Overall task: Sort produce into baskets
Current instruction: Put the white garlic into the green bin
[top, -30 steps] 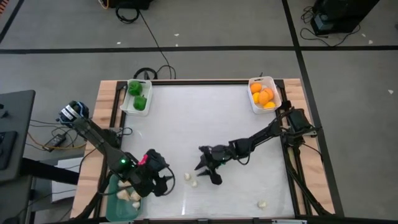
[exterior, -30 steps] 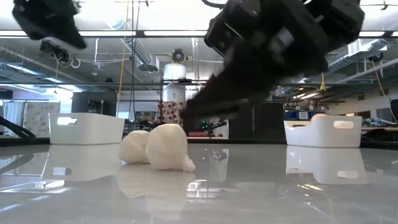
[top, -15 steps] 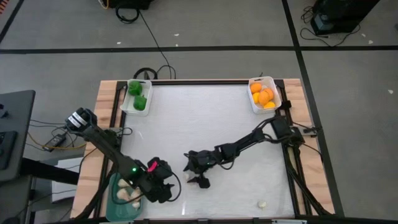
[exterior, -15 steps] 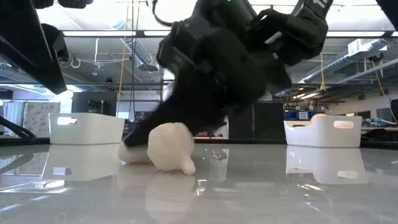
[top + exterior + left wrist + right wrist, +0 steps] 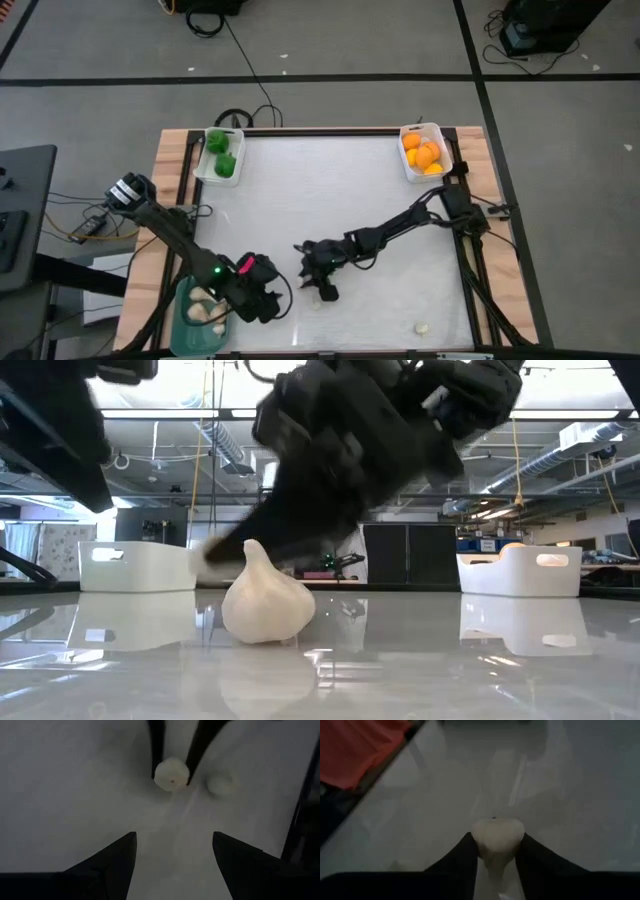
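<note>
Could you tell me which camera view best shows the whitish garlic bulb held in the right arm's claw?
The right wrist view: the whitish garlic bulb sits pinched in the right claw. The left wrist view shows that grip from farther off. The high view has it nearly hidden, and the low view blurs it.

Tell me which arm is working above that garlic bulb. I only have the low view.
Observer: The right gripper. Its wrist view shows its fingers pinching a garlic bulb.
Operator: Report the left arm.
Observer: The left gripper hangs open beside the teal bin, which holds whitish pieces.
Operator: Count what's loose.
Observer: A second bulb lies right beside the pinched one, and a third bulb lies alone toward the right arm's side.
</note>
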You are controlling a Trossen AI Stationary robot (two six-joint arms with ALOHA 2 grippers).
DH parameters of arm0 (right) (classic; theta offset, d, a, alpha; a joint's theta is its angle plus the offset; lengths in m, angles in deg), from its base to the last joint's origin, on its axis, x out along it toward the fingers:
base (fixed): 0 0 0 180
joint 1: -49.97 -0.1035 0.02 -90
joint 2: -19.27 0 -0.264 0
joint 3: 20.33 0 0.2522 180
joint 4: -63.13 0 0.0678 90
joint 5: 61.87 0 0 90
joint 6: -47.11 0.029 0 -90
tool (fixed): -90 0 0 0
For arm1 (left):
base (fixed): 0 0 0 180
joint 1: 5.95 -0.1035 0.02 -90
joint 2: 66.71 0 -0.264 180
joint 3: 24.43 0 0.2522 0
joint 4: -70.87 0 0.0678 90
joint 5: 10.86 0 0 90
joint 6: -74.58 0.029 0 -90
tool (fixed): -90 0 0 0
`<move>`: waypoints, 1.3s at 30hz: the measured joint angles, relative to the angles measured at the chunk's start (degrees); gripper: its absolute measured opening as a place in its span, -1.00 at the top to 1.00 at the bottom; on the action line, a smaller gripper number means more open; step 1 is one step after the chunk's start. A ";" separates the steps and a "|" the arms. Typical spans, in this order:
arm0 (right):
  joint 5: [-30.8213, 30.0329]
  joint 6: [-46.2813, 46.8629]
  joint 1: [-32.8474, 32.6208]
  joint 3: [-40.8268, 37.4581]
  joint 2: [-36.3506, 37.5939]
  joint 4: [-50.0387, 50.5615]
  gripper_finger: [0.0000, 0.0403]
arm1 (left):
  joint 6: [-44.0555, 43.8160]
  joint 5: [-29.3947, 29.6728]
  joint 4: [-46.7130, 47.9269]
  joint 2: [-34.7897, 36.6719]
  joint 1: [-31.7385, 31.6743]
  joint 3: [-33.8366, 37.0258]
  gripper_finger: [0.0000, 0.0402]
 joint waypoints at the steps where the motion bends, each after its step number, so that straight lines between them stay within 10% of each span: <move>1: -0.11 -0.17 0.37 0.00 0.70 -0.21 0.44 | -2.60 -0.01 0.17 0.00 -0.43 0.00 -0.33; 19: -14.77 -21.53 1.32 0.02 9.10 -0.78 0.40 | -12.09 8.11 -0.56 10.39 -7.66 0.00 -0.33; 39: -23.26 -26.10 -0.39 -0.15 12.76 -4.02 0.38 | -14.54 1.45 -2.16 15.50 -12.56 -0.07 -0.19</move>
